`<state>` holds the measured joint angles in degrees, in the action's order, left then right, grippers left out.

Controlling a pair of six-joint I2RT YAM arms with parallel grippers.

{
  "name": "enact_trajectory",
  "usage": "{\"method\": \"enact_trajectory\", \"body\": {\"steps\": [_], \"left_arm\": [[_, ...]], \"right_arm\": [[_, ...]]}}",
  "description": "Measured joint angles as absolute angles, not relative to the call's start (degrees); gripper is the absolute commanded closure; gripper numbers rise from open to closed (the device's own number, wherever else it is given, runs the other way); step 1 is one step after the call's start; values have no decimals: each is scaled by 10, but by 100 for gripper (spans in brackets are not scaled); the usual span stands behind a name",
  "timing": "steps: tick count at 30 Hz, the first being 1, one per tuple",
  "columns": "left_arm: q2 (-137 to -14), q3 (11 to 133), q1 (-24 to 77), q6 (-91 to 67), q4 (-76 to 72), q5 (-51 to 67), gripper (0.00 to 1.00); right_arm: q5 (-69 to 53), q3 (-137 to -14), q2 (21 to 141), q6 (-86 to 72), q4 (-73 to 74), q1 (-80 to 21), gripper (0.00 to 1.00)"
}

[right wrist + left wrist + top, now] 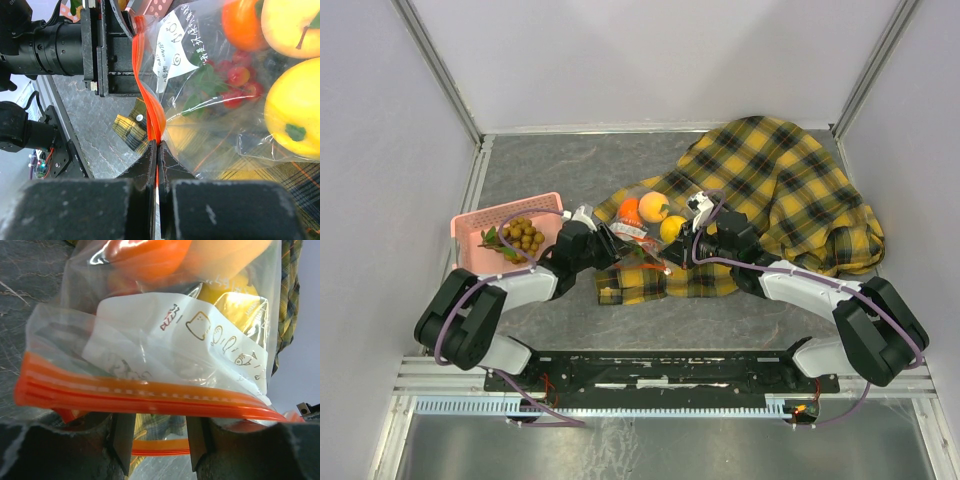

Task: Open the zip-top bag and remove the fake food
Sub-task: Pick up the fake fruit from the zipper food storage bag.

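The zip-top bag lies on the plaid cloth between my two grippers, and its mouth gapes. Inside it are fake food pieces: an orange fruit, a yellow-orange fruit, a yellow fruit and small red berries. My right gripper is shut on the bag's orange zip strip. My left gripper stands open at the bag's mouth. One zip strip runs across the gap between its fingers, and the other strip stretches just above the fingertips. A tan grape bunch sits in the pink basket.
The pink basket stands left of the left gripper. The yellow-black plaid cloth covers the right half of the grey tabletop. White walls close the table in on three sides.
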<state>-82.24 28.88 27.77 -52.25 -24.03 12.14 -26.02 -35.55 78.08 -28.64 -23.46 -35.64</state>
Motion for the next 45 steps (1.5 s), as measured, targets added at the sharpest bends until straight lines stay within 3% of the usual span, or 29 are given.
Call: {"method": "enact_trajectory", "body": {"steps": [9, 22, 31, 45], "left_arm": [[-833, 289, 278, -523, -247, 136, 56], [-855, 289, 278, -531, -259, 141, 97], [-846, 289, 279, -530, -256, 152, 97], [-722, 280, 279, -509, -198, 156, 97]], "right_arm": [[-260, -356, 781, -286, -235, -356, 98], [-260, -356, 783, -286, -235, -356, 98], [-256, -356, 783, -281, -230, -356, 98], [-219, -356, 776, -267, -200, -356, 98]]}}
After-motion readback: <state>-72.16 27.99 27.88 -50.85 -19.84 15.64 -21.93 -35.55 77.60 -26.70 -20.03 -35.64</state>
